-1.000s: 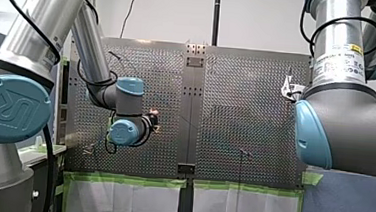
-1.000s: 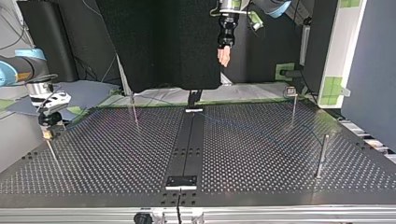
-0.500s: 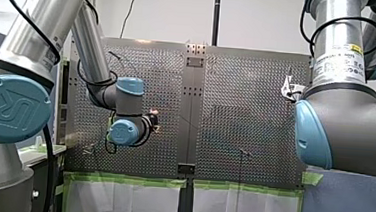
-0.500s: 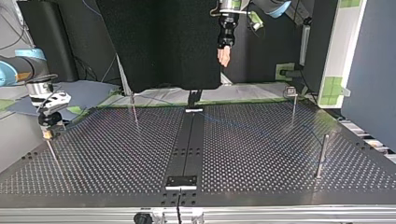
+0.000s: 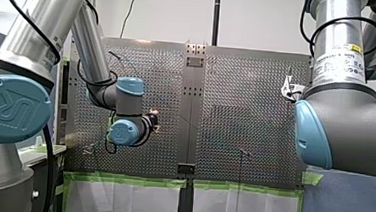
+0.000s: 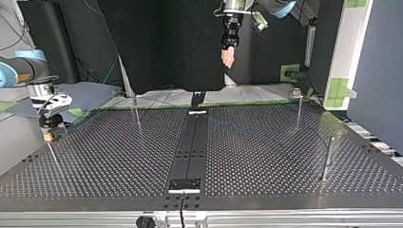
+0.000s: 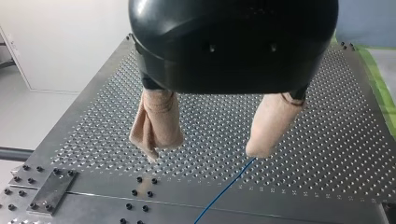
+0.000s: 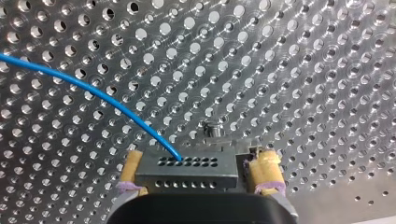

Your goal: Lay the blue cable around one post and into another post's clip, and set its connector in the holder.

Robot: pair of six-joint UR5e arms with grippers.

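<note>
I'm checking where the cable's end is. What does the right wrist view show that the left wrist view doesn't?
Only the right wrist view: the connector held in my right gripper, with the blue cable plugged into it. Only the left wrist view: my left gripper, fingers apart and empty. Both: the blue cable and the perforated table.

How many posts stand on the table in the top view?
4 posts: back left, back right, near right, and one below my right gripper, at. Others may be hidden.
</note>
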